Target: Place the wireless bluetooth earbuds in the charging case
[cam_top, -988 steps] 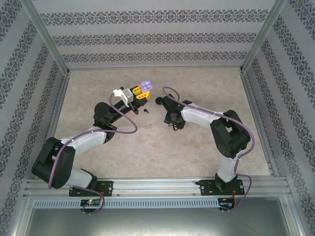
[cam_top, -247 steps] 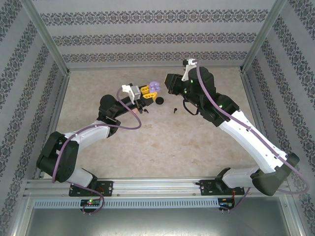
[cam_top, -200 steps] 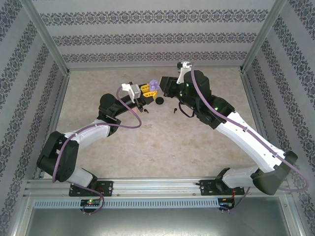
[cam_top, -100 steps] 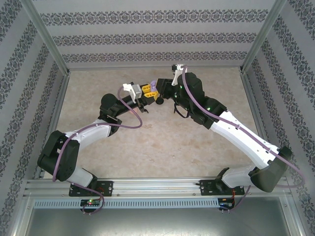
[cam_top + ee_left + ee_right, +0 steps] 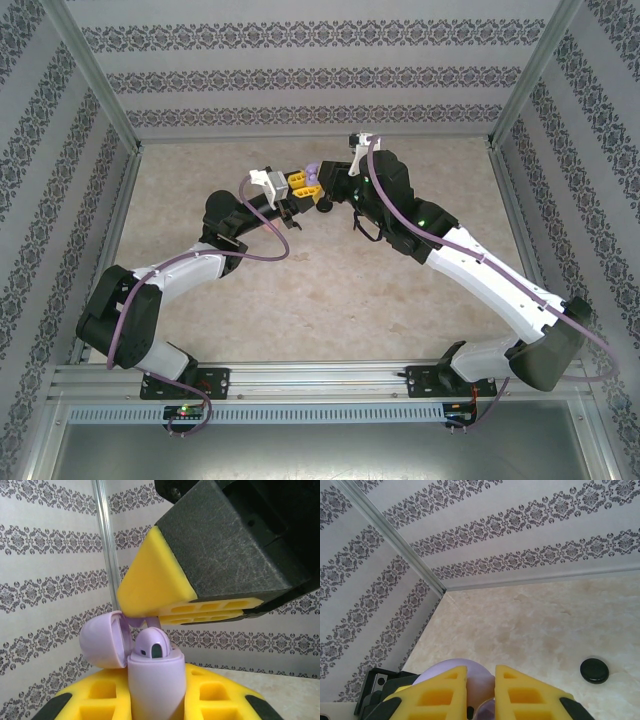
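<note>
My left gripper (image 5: 159,702) is shut on the pale purple charging case (image 5: 156,680) and holds it upright with its lid (image 5: 102,640) swung open to the left. One pale purple earbud (image 5: 155,647) sits in the case. My right gripper (image 5: 480,682) hangs just above the open case, its yellow fingers (image 5: 150,592) shut on a second pale purple earbud (image 5: 481,690), whose tip (image 5: 144,622) pokes down over the case mouth. In the top view both grippers meet at the back centre, left gripper (image 5: 298,184) and right gripper (image 5: 326,186), with the case (image 5: 312,174) between them.
A black round disc (image 5: 594,670) lies on the beige table below the grippers, also partly visible as the black disc (image 5: 324,206). The patterned back wall (image 5: 320,80) stands close behind the case. Open tabletop (image 5: 330,300) spreads toward the arm bases.
The right arm has risen from the table and swung left, bringing its gripper over the open case. The left gripper with the case has stayed almost still for the last second.
</note>
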